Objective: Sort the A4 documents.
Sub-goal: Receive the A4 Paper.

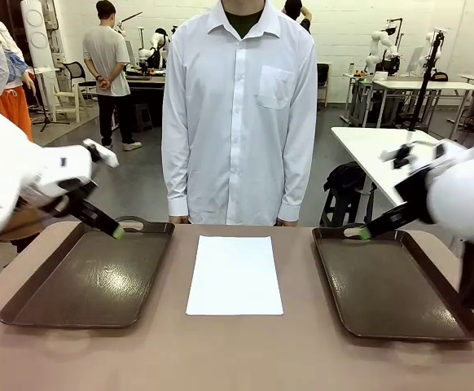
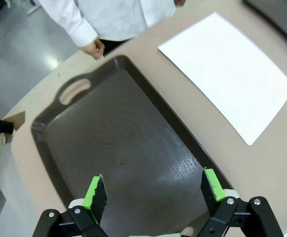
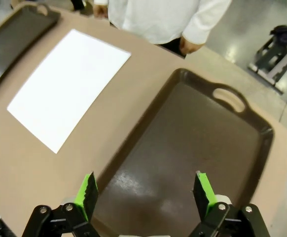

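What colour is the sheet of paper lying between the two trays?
Plain white, unmarked; the thin rectangular paper sheet shows best in the front view.

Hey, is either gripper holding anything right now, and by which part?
Nothing is held. The left gripper and the right gripper both stand open with nothing in them; the paper sheet lies flat on the table, untouched.

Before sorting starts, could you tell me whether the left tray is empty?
Empty: the left tray is bare inside; the white sheet lies on the table.
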You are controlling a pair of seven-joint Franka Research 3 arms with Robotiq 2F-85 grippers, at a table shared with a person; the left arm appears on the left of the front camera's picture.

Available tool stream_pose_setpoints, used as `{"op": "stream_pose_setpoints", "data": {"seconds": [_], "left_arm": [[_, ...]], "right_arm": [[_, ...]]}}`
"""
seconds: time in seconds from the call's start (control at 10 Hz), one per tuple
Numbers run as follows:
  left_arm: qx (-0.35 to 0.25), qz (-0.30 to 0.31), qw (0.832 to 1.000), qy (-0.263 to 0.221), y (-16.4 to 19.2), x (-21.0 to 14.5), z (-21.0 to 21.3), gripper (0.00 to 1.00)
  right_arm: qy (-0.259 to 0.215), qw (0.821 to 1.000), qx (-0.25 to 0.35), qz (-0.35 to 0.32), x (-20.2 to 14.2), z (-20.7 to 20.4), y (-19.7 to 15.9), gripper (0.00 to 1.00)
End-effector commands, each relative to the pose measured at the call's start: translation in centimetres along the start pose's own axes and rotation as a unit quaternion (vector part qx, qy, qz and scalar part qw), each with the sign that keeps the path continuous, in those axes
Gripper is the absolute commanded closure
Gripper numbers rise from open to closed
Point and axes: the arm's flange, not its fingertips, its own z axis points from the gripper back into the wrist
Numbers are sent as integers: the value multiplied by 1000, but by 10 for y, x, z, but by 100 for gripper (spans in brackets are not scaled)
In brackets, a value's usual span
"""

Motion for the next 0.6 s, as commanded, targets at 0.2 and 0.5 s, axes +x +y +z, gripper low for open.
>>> {"op": "stream_pose_setpoints", "data": {"seconds": [0.2, 0.5], "left_arm": [[-100, -20, 987, -124, 10, -43, 81, 0], [-118, -57, 984, -118, 14, -52, 112, 0]], "right_arm": [[-1, 998, 68, -18, -35, 59, -39, 0], [-43, 994, 98, -36, -49, 91, -60, 0]]}}
